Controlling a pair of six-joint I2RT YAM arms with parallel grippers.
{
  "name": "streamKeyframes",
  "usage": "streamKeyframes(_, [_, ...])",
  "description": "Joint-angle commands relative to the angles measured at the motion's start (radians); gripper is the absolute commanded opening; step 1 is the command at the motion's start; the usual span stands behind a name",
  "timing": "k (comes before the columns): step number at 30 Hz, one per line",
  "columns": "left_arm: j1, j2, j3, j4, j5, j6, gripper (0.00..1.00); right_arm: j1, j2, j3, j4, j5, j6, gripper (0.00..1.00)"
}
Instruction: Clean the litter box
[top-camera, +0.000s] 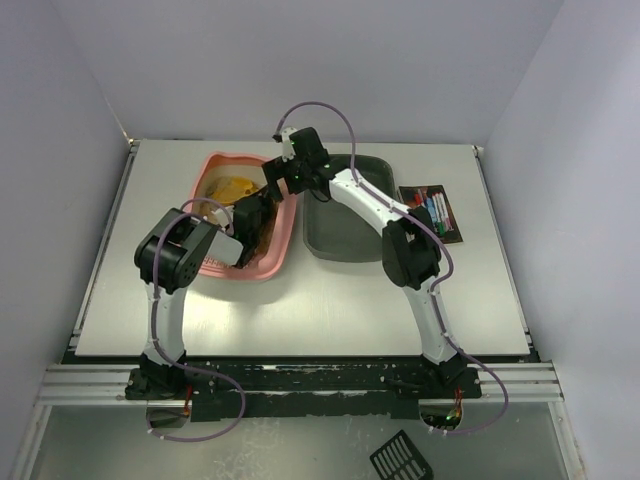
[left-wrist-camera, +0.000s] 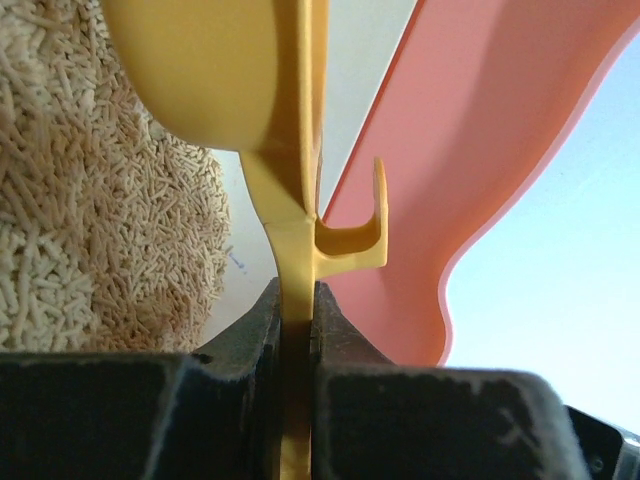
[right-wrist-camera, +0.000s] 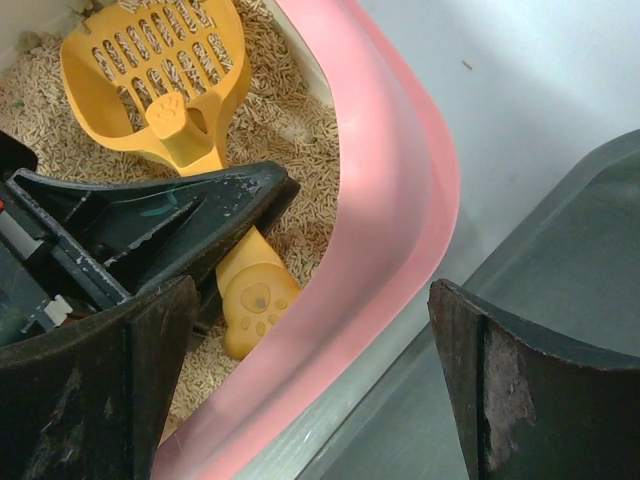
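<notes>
Litter box, pink, at 10 o'clock on the table, with a grey tray just beside it at its 3 o'clock. Left gripper is clamped on the handle of the yellow scoop, whose slotted bowl rests on the litter. Right gripper hangs above the box's 3 o'clock rim, jaws wide apart and holding nothing. Sifting is probably the step in hand: the bowl should run shallow under the pellets, lift level, and shake inside the box before anything crosses toward the tray.
</notes>
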Motion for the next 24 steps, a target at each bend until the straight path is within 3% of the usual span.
streamKeyframes(1, [-0.032, -0.037, -0.042, -0.164, 0.013, -0.156, 0.07, -0.033, -0.031, 0.007, -0.119, -0.001, -0.057, 1.00])
streamKeyframes(12, [-0.048, -0.099, -0.056, -0.323, 0.004, -0.383, 0.07, -0.056, -0.011, 0.009, -0.123, -0.023, -0.040, 1.00])
streamKeyframes(24, [-0.062, -0.179, 0.037, -0.545, 0.042, -0.596, 0.07, -0.069, 0.016, 0.006, -0.118, -0.035, -0.035, 1.00])
